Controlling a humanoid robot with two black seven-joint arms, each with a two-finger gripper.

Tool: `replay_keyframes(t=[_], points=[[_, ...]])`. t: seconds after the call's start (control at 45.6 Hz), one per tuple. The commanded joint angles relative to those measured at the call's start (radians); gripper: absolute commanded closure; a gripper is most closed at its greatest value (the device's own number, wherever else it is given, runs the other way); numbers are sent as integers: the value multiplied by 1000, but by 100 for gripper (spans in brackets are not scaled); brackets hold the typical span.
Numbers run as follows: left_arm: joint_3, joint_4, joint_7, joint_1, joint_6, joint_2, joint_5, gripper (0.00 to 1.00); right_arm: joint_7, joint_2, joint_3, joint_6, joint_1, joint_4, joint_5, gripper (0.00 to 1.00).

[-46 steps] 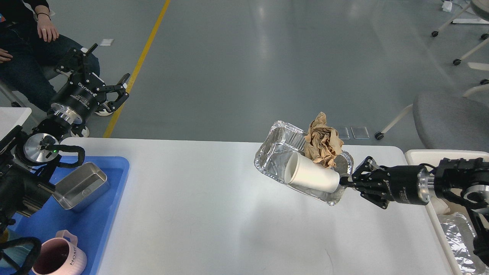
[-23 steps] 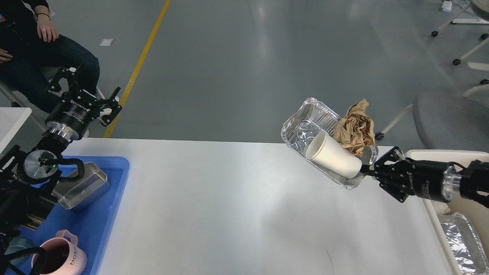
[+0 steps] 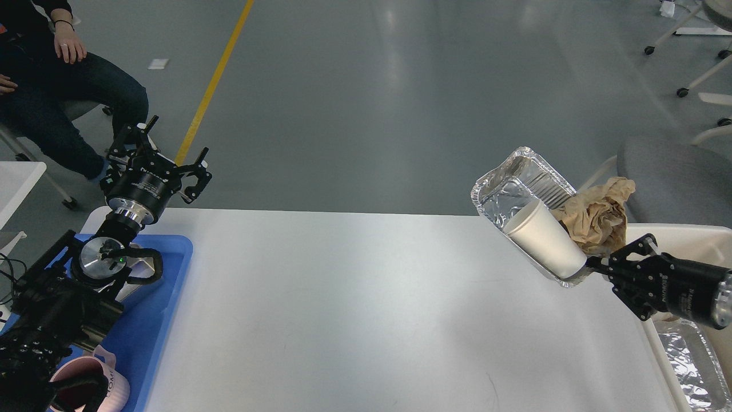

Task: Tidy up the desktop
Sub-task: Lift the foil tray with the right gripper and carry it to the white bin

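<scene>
The white desktop (image 3: 354, 309) fills the lower middle of the head view. My right gripper (image 3: 592, 265) is shut on the near rim of a foil tray (image 3: 517, 186), held tilted in the air over the table's far right corner. In the tray lie a white paper cup (image 3: 543, 237) on its side and a crumpled brown paper (image 3: 595, 214). My left gripper (image 3: 171, 154) is open and empty, raised above the table's far left corner.
A blue tray (image 3: 166, 297) at the left holds a pink mug (image 3: 94, 383) and a metal box mostly hidden by my left arm. A cream bin (image 3: 675, 234) at the right holds another foil tray (image 3: 689, 357). A seated person (image 3: 51, 86) is at far left, a grey chair (image 3: 675, 183) at right.
My right gripper has carried the foil tray with cup and paper to the right and upward, toward the bin. My left arm has come down and barely moved sideways.
</scene>
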Motion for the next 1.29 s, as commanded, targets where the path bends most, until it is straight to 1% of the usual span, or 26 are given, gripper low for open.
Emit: replay_keyframes(t=[0.0,0.241,0.438,0.635,0.854,0.964,1.271], points=[[5,1,-2,4,0,6,2,3,-1,-1,37,-25,-34,-15,-1,100],[10,-1,-2,7,0,10,9,3,-1,-8,64,-48,-97,-20,-28,100],[10,1,-3,10,0,12,10,3,-1,-28,64,-117,-109,-35,-86,100],[11,-1,-3,12,0,15,12,3,-1,-49,63,-201,-123,-59,-94,100],[13,1,-2,12,0,16,13,3,-1,-70,63,-355,-126,-96,-106,100],[14,-1,-2,12,0,16,13,3,1,-77,63,-408,-125,-134,-124,100],[14,1,-2,12,2,18,13,3,2,-138,61,-605,-125,-207,-146,100]])
